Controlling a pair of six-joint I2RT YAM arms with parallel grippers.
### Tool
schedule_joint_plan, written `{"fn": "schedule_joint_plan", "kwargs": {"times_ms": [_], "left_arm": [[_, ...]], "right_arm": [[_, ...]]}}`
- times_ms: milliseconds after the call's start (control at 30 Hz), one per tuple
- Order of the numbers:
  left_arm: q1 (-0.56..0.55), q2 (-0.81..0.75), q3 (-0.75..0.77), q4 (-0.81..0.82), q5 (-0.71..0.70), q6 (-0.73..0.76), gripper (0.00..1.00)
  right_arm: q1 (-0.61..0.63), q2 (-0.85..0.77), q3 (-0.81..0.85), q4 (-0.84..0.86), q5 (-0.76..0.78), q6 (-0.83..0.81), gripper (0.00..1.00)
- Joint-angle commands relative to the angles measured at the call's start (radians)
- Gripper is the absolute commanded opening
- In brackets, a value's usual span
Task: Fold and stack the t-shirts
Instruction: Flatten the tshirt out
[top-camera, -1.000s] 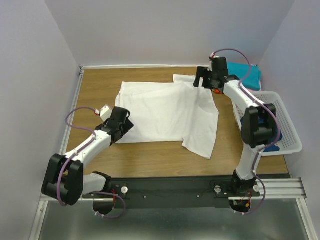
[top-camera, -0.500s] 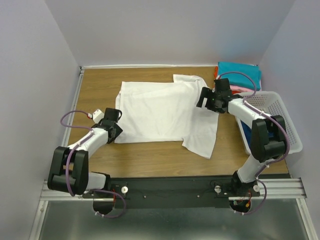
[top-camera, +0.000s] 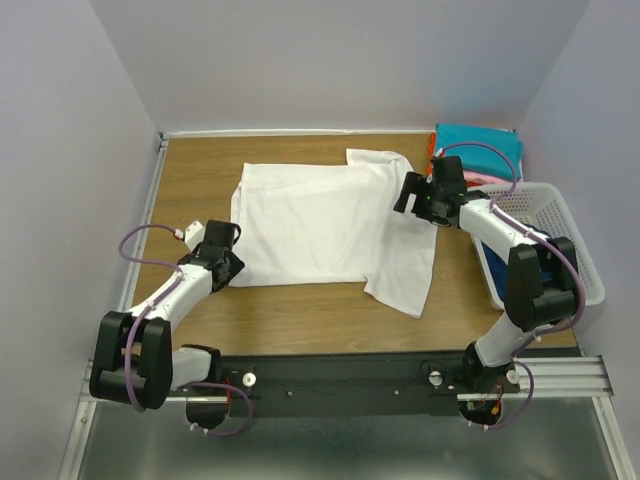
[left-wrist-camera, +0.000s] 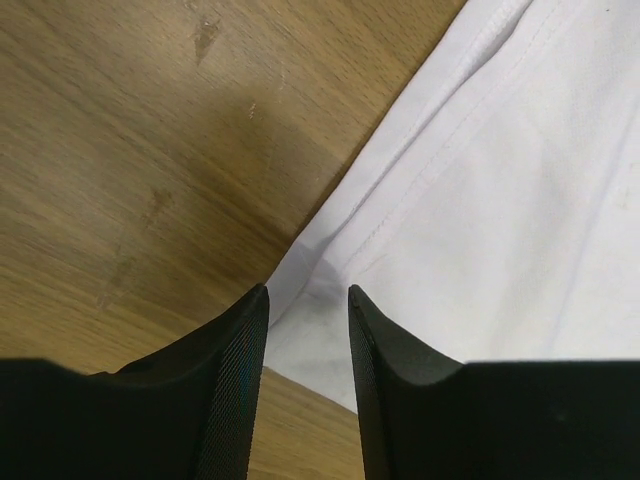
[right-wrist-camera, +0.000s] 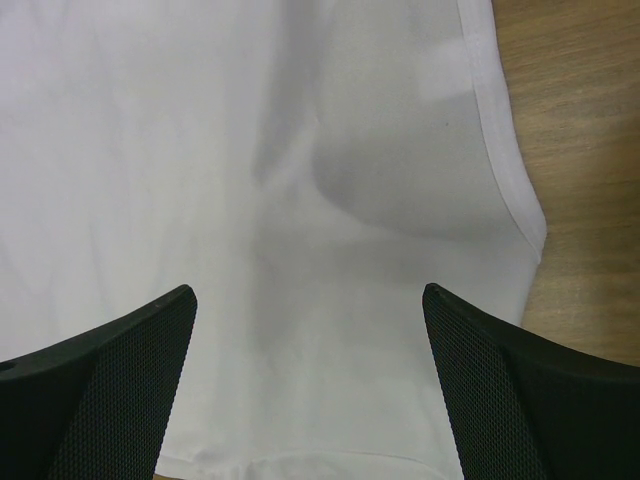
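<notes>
A large white t-shirt (top-camera: 330, 225) lies spread flat on the wooden table, one sleeve at the back right. My left gripper (top-camera: 226, 262) is low at its near left corner. In the left wrist view (left-wrist-camera: 308, 292) the jaws stand a narrow gap apart with the corner of the white t-shirt (left-wrist-camera: 480, 200) between the tips, not pinched. My right gripper (top-camera: 412, 194) hovers over the shirt's right edge, jaws wide open and empty (right-wrist-camera: 310, 295), with white cloth (right-wrist-camera: 300, 180) below. A teal t-shirt (top-camera: 480, 142) lies folded at the back right on pink and orange cloth (top-camera: 484, 178).
A white lattice basket (top-camera: 583, 240) stands at the right edge with dark blue cloth (top-camera: 492, 262) inside. Bare wood (top-camera: 190, 180) shows left of the shirt and along the front (top-camera: 320, 320). Purple walls close in the back and sides.
My left gripper has drawn back off the shirt to its near left corner. My right gripper has come from the far sleeve down to the shirt's right edge.
</notes>
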Motion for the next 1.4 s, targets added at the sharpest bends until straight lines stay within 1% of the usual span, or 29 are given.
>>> {"fn": "schedule_joint_plan", "kwargs": {"times_ms": [0,300,333,367,467,567,600,933,1033,1067,1167,1200,1367], "left_arm": [[0.007,-0.038,-0.019,-0.038,0.003,-0.014,0.45],[0.006,-0.063,-0.042,-0.001,0.072,0.023,0.45],[0.006,-0.064,-0.044,0.004,0.080,0.026,0.43],[0.006,-0.064,-0.048,0.011,0.089,0.029,0.38],[0.006,-0.064,-0.053,0.019,0.103,0.040,0.34],[0.006,-0.055,-0.053,0.016,0.098,0.043,0.33],[0.006,-0.053,-0.053,0.017,0.098,0.045,0.31],[0.006,0.002,-0.025,-0.018,0.025,0.037,0.32],[0.006,0.002,-0.024,-0.006,0.022,0.038,0.33],[0.006,-0.001,-0.024,0.004,0.034,0.042,0.30],[0.006,-0.026,-0.024,0.034,0.054,0.055,0.05],[0.006,-0.026,-0.022,0.036,0.060,0.058,0.00],[0.004,-0.086,-0.024,0.048,0.094,0.097,0.00]], "right_arm": [[0.001,-0.023,-0.015,0.016,0.008,0.012,1.00],[0.001,-0.026,-0.023,0.016,0.007,0.009,1.00],[0.001,-0.023,-0.023,0.016,0.005,0.009,1.00],[0.001,-0.023,-0.023,0.016,0.005,0.009,1.00],[0.001,-0.016,-0.021,0.016,0.002,0.009,1.00],[0.000,-0.011,-0.021,0.016,0.002,0.009,1.00],[0.001,-0.011,-0.020,0.016,0.002,0.009,1.00],[0.001,-0.026,-0.033,0.014,-0.004,0.007,1.00],[0.001,-0.042,-0.049,0.014,-0.006,0.008,1.00],[0.001,-0.048,-0.053,0.014,-0.006,0.009,1.00],[0.001,-0.068,-0.082,0.016,-0.018,0.021,1.00],[0.001,-0.074,-0.095,0.016,-0.018,0.027,1.00],[0.030,-0.143,-0.173,0.008,0.020,0.032,1.00]]}}
